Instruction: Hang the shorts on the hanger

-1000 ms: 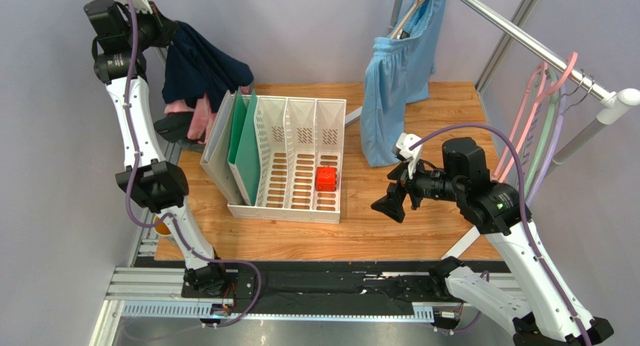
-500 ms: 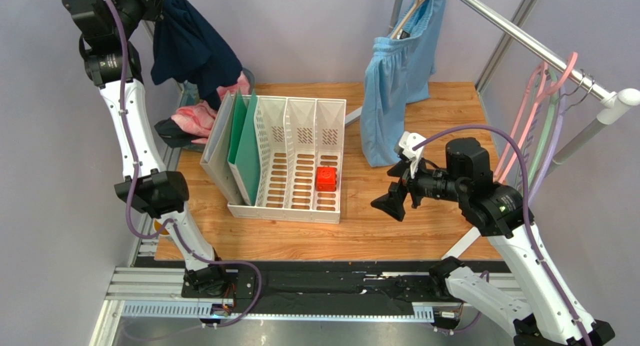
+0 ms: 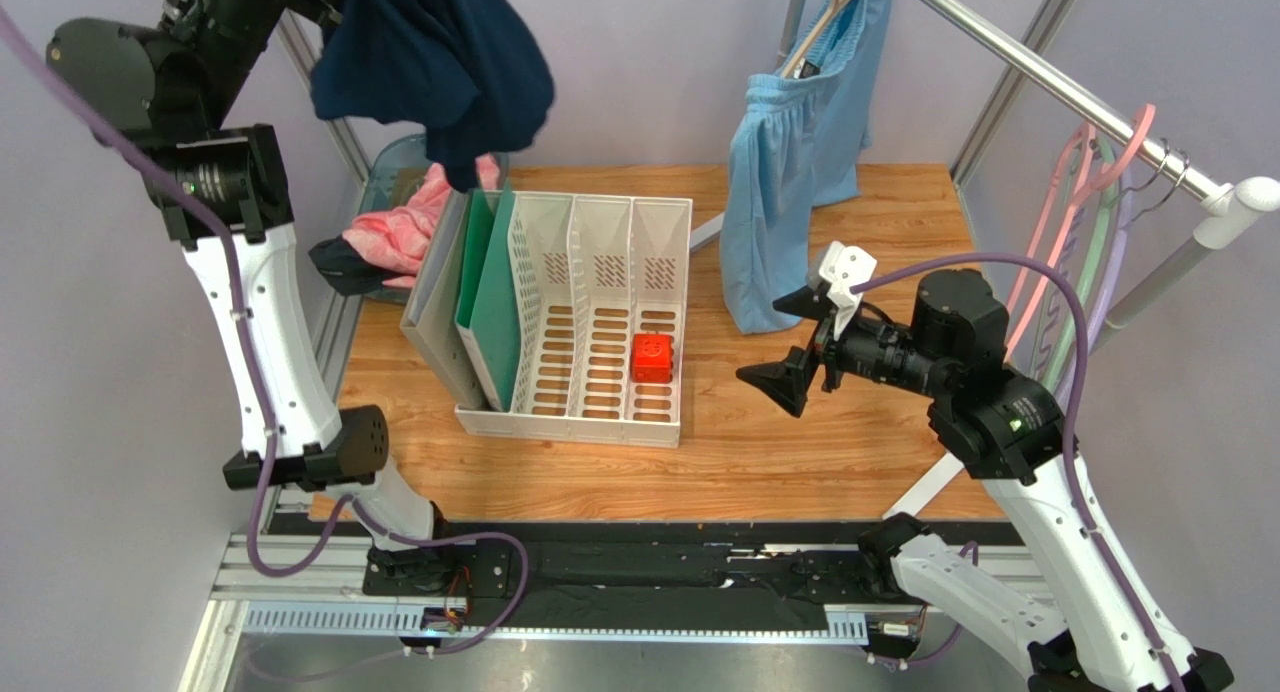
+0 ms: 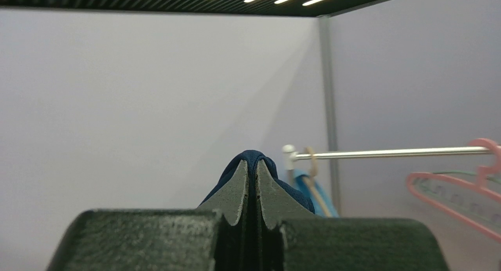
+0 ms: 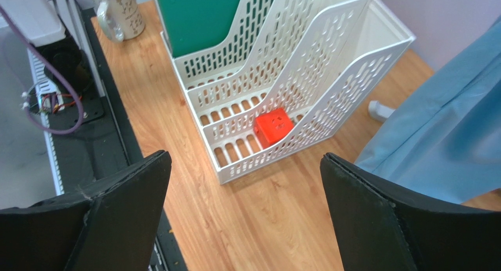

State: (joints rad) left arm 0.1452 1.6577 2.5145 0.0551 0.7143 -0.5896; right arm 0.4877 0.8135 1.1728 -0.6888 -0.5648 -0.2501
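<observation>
Lifted higher and rightward since a second ago: shorts (image 3: 428,55), dangling from clenched left tool (image 4: 251,171) above pink cloth (image 3: 394,235). Wooden surface (image 3: 751,452) between lilac walls (image 3: 631,62), white file rack (image 3: 601,295) mid-surface, light blue shorts (image 3: 789,182) hanging beyond. Next, right tool (image 3: 784,380) spread wide, grasping nothing. Far right, hanger (image 3: 1040,245) on rail (image 3: 1037,70).

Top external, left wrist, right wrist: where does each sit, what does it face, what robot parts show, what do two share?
Top external: above, behind the bases, looking down on the wooden table; both arms.
Left wrist: high, facing metal rail and pink plastic hanger; left fingers pinch dark navy fabric shorts.
Right wrist: looking down at white slotted file rack; open right fingers.
Shared: small red block, top and right.
</observation>
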